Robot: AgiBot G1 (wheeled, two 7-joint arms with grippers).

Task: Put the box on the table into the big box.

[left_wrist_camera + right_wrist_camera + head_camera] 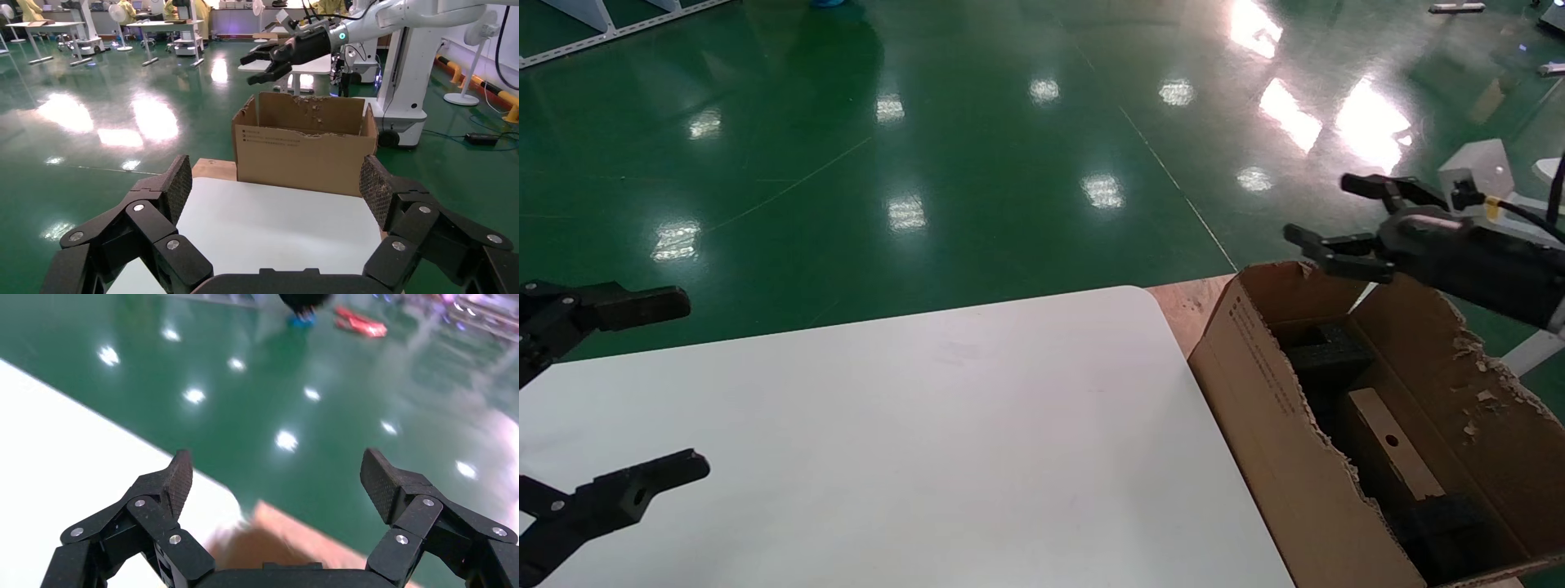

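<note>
The small brown box, with a round hole in its top face, lies inside the big box among black foam. The big box stands off the right edge of the white table. My right gripper is open and empty above the big box's far end. My left gripper is open and empty over the table's left side. In the left wrist view the left gripper faces the big box across the table, with the right gripper above it. The right wrist view shows the right gripper open.
A wooden board lies under the big box at the table's far right corner. Green floor surrounds the table. A white stand is behind the right arm. The big box's flaps are ragged.
</note>
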